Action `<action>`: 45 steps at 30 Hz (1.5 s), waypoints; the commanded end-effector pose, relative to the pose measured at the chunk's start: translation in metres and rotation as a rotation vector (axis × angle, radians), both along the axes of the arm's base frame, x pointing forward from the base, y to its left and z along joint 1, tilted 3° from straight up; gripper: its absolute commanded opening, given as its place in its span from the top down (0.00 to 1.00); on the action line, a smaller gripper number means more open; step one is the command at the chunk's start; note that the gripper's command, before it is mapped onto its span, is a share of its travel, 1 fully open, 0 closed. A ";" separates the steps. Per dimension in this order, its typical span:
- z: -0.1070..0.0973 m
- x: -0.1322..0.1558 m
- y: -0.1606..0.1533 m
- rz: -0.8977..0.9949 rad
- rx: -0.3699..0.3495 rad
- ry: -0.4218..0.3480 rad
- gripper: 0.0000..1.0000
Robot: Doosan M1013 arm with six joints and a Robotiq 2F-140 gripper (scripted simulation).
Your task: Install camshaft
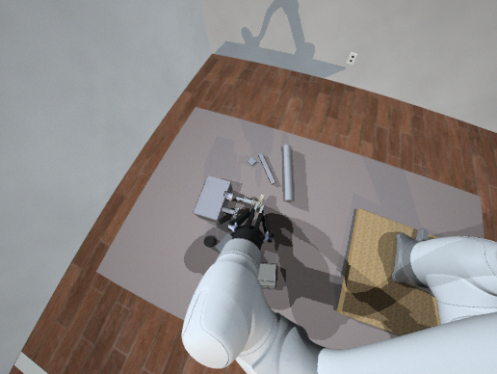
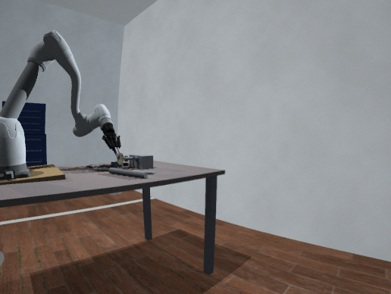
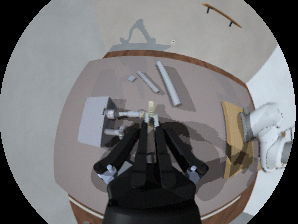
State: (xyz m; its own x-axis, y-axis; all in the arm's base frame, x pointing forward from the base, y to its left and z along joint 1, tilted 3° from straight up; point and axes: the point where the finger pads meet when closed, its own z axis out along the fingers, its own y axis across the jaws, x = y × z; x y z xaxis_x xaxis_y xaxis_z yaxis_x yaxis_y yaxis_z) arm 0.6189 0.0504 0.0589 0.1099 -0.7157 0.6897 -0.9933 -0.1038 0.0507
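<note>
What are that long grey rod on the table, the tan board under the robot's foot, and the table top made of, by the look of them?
The rod looks like dull metal: plain grey, smooth and round, no shine. The board looks like pressed wood or cork: tan and speckled. The table top is a flat, matt grey-brown sheet, possibly laminate; the look leaves it open.

hand [image 1: 256, 215] gripping camshaft [image 1: 248, 200], beside engine case [image 1: 212, 198], table [image 1: 159, 202]

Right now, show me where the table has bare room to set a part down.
Roomiest: between the long grey rod and the wooden base board, and left of the engine case toward the table edge. Crowded: around the gripper holding the camshaft at the case front.
</note>
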 end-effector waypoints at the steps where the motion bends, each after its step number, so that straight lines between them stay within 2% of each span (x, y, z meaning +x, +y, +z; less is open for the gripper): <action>1: -0.001 0.000 0.000 0.000 0.000 0.000 0.95; 9: -0.007 0.000 0.000 0.000 0.000 0.000 0.95; 45: -0.007 0.000 0.000 0.000 0.000 0.000 0.95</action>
State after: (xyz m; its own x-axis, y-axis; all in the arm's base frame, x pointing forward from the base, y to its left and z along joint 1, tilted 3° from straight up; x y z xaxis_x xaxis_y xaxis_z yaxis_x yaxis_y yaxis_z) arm 0.6185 0.0502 0.0521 0.1099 -0.7157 0.6897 -0.9933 -0.1038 0.0507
